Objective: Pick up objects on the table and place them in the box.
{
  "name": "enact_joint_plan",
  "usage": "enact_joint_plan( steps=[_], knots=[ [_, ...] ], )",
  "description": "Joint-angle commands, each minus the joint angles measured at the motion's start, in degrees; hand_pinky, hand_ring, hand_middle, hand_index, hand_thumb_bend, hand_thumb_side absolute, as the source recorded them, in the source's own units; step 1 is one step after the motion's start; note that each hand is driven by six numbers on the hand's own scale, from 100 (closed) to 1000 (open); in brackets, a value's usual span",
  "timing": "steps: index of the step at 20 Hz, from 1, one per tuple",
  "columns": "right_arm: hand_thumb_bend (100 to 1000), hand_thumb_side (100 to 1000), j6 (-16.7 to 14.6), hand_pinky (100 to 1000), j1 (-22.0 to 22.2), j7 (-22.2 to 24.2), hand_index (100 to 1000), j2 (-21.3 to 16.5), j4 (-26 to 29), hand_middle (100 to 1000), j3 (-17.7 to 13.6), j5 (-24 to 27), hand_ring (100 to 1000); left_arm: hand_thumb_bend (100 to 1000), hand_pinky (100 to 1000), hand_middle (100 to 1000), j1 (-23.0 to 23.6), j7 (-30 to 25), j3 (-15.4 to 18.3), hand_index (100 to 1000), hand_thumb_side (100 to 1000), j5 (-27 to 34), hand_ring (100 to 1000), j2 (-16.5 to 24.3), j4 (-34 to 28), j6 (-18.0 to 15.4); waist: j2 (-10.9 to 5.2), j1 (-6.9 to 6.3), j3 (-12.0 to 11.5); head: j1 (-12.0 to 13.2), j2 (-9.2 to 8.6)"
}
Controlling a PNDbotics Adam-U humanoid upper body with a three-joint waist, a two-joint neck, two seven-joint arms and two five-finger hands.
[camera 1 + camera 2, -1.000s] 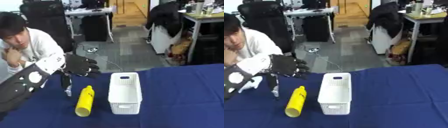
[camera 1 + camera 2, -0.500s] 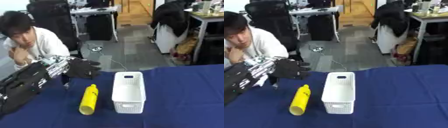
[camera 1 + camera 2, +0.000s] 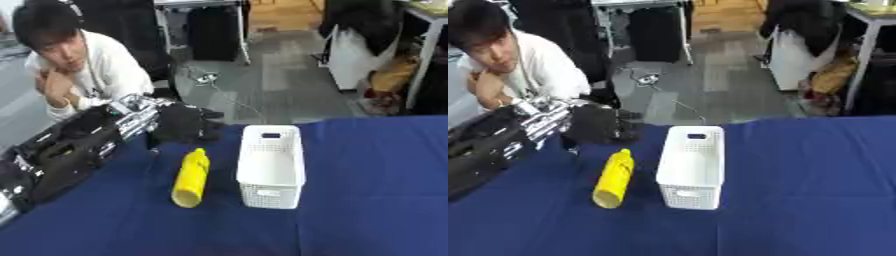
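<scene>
A yellow bottle [image 3: 191, 172] lies on its side on the blue table [image 3: 376, 200], its cap end pointing away from me. Just to its right stands a white slotted box [image 3: 271, 165], upright, with nothing showing inside. My left arm reaches in from the left. Its black left hand [image 3: 185, 127] hovers past the bottle's cap end near the table's far edge, fingers relaxed and holding nothing. It does not touch the bottle. My right hand shows in no view.
A slim dark thing [image 3: 154, 145] shows just below the left hand; I cannot make it out. A person in a white top sits beyond the table's far left corner. Blue cloth stretches to the right of the box.
The camera has shifted, so the whole picture sits higher. Against the bottle, my left hand has come lower and to the right, closer to its cap end. Bottle and box have not moved.
</scene>
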State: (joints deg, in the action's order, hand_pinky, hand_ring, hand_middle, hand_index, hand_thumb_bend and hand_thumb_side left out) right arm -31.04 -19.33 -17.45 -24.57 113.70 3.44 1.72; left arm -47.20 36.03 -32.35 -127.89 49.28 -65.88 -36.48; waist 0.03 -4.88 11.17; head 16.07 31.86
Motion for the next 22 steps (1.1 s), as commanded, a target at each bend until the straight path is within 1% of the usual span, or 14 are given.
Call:
enact_joint_plan(
  steps=[1, 4, 5, 6, 7, 8, 14, 18, 22],
  knots=[
    [137, 787, -0.1, 100, -1.1, -0.3, 358, -1.3, 0.9, 213, -0.6, -0.4, 214, 1000, 1000, 1000, -1.3, 15.9, -0.2, 984, 773, 1.2, 1000, 2.6, -1.5, -15.5, -0.18, 0.38, 0.1, -1.9, -1.95],
    [139, 793, -0.1, 100, -1.2, -0.5, 358, -1.2, 0.9, 213, -0.6, -0.6, 214, 1000, 1000, 1000, -1.5, 15.9, -0.8, 989, 797, 1.9, 1000, 2.2, -2.1, -15.5, 0.34, 0.48, 0.2, -3.0, -3.03],
    [138, 792, -0.1, 100, -1.3, -0.5, 358, -1.1, 0.9, 213, -0.6, -0.6, 214, 1000, 1000, 1000, -1.6, 15.9, -1.1, 988, 792, 2.1, 1000, 2.1, -2.2, -15.5, 0.48, 0.51, 0.2, -3.2, -3.34],
    [141, 797, -0.1, 100, -1.4, -0.6, 358, -1.1, 0.9, 213, -0.6, -0.7, 214, 1000, 1000, 1000, -1.6, 15.9, -1.4, 993, 820, 2.3, 1000, 2.0, -2.3, -15.5, 0.66, 0.57, 0.3, -3.5, -3.73],
    [140, 797, -0.2, 100, -1.4, -0.6, 358, -1.0, 0.9, 213, -0.6, -0.7, 214, 1000, 1000, 1000, -1.6, 15.9, -1.7, 993, 817, 2.5, 1000, 1.9, -2.4, -15.5, 0.79, 0.62, 0.4, -3.7, -3.99],
    [142, 800, -0.2, 100, -1.5, -0.7, 358, -0.9, 0.9, 213, -0.6, -0.7, 214, 1000, 1000, 1000, -1.5, 15.9, -1.9, 995, 843, 2.7, 1000, 1.8, -2.4, -15.5, 0.91, 0.67, 0.5, -3.8, -4.17],
    [144, 803, -0.3, 100, -1.8, -0.8, 358, -0.7, 0.9, 213, -0.6, -0.8, 214, 1000, 1000, 1000, -1.8, 15.9, -2.8, 995, 838, 3.6, 1000, 1.3, -3.0, -15.5, 1.57, 0.92, 0.8, -5.6, -6.36],
    [144, 803, -0.3, 100, -2.0, -0.9, 358, -0.5, 0.9, 213, -0.6, -0.8, 215, 1000, 1000, 1000, -2.1, 15.9, -3.2, 994, 842, 3.6, 1000, 1.0, -2.8, -15.5, 1.83, 1.0, 1.2, -5.8, -6.76],
    [138, 801, -0.2, 100, -2.0, -0.9, 358, -0.6, 0.9, 213, -0.6, -0.8, 215, 1000, 1000, 1000, -2.7, 15.9, -3.6, 997, 855, 2.5, 1000, 1.1, -2.4, -15.5, 1.97, 0.91, 1.2, -5.7, -6.69]
  ],
)
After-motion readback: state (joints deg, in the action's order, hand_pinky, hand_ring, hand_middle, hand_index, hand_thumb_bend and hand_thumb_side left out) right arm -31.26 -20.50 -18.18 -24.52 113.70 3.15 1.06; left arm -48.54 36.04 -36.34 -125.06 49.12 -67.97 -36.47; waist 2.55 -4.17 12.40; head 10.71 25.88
